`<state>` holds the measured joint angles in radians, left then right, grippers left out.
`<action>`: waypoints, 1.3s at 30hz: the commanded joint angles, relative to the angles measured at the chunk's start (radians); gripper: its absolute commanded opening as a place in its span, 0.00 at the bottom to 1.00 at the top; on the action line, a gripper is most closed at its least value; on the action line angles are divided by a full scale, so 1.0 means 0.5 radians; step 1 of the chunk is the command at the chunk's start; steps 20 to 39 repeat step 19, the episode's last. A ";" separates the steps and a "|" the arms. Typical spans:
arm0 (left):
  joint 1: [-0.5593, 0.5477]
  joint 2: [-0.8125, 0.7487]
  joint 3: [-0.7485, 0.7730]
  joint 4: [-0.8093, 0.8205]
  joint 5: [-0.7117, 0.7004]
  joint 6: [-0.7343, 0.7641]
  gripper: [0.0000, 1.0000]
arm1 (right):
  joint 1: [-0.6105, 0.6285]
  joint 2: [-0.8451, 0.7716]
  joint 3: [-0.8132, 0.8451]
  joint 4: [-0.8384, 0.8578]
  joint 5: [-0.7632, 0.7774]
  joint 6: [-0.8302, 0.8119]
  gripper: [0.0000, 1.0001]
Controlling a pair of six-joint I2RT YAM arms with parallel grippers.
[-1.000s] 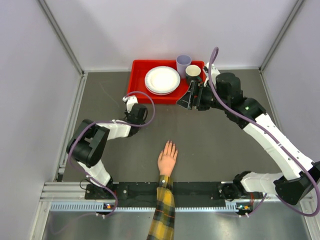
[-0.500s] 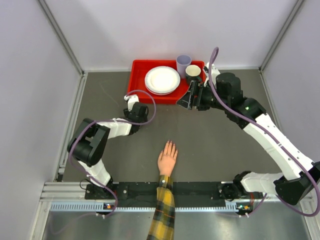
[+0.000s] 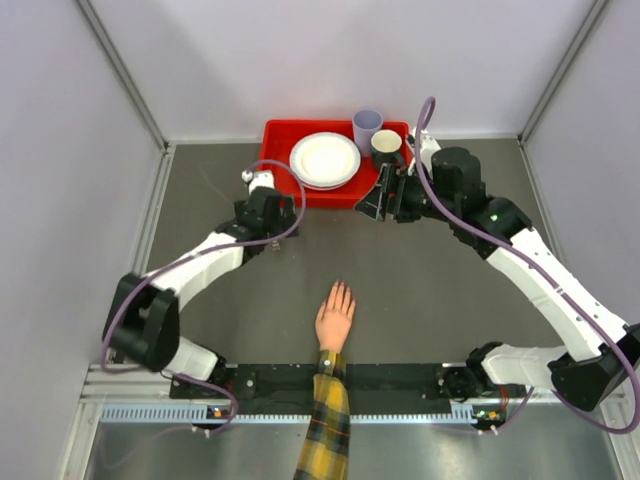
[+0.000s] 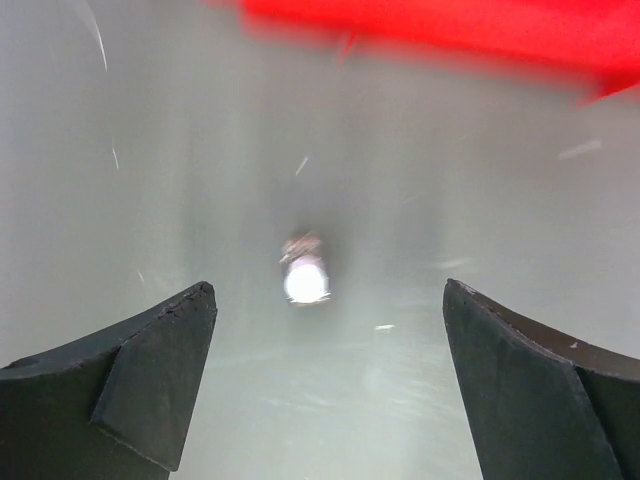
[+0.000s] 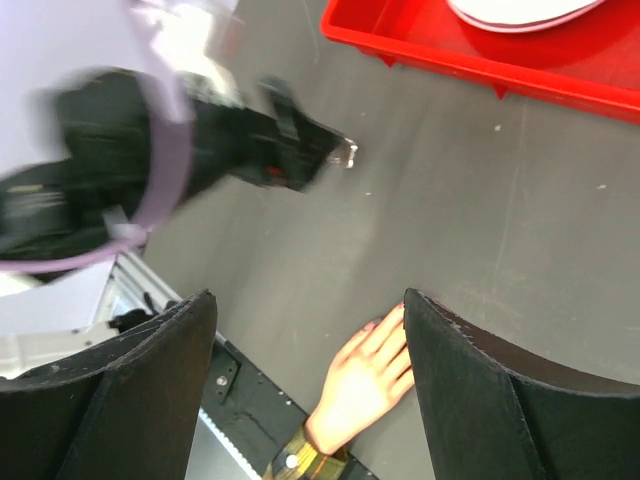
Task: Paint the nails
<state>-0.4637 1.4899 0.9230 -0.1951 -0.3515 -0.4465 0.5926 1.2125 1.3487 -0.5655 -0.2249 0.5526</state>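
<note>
A peach hand (image 3: 335, 320) in a yellow plaid sleeve (image 3: 326, 430) lies flat at the table's near edge, fingers pointing away. Its nails (image 3: 341, 288) are tiny; in the right wrist view the nails (image 5: 372, 325) look pinkish. My left gripper (image 3: 266, 205) reaches toward the tray's near-left corner. In its own view the left gripper (image 4: 327, 288) is open above the table, and a small blurred pale-capped bottle (image 4: 305, 279) sits on the table below, apart from both fingers. My right gripper (image 3: 374, 202) hangs by the tray's front edge; the right gripper (image 5: 307, 296) is open and holds nothing.
A red tray (image 3: 278, 160) at the back holds white plates (image 3: 324, 159), a lilac cup (image 3: 367, 126) and a dark cup (image 3: 386, 147). Grey walls enclose three sides. A black and silver rail (image 3: 400, 380) runs along the near edge.
My left arm has risen higher above the table, and its jaws have gone from shut to open. The right arm and the hand have not moved.
</note>
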 commanded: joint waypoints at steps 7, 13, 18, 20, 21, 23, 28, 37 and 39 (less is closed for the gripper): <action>0.004 -0.902 0.647 -0.248 0.507 0.549 0.99 | -0.010 -0.292 0.082 -0.200 0.563 -0.372 0.78; 0.004 -1.136 0.945 -0.214 0.540 0.706 0.99 | -0.013 -0.599 0.299 -0.329 0.974 -0.568 0.92; 0.004 -1.194 1.047 -0.150 0.635 0.755 0.99 | -0.013 -0.775 0.450 -0.378 1.247 -0.697 0.99; 0.004 -1.191 1.087 -0.144 0.648 0.761 0.99 | -0.013 -0.762 0.575 -0.473 1.275 -0.709 0.99; 0.004 -1.191 1.087 -0.144 0.648 0.761 0.99 | -0.013 -0.762 0.575 -0.473 1.275 -0.709 0.99; 0.004 -1.191 1.087 -0.144 0.648 0.761 0.99 | -0.013 -0.762 0.575 -0.473 1.275 -0.709 0.99; 0.004 -1.191 1.087 -0.144 0.648 0.761 0.99 | -0.013 -0.762 0.575 -0.473 1.275 -0.709 0.99; 0.004 -1.191 1.087 -0.144 0.648 0.761 0.99 | -0.013 -0.762 0.575 -0.473 1.275 -0.709 0.99; 0.004 -1.191 1.087 -0.144 0.648 0.761 0.99 | -0.013 -0.762 0.575 -0.473 1.275 -0.709 0.99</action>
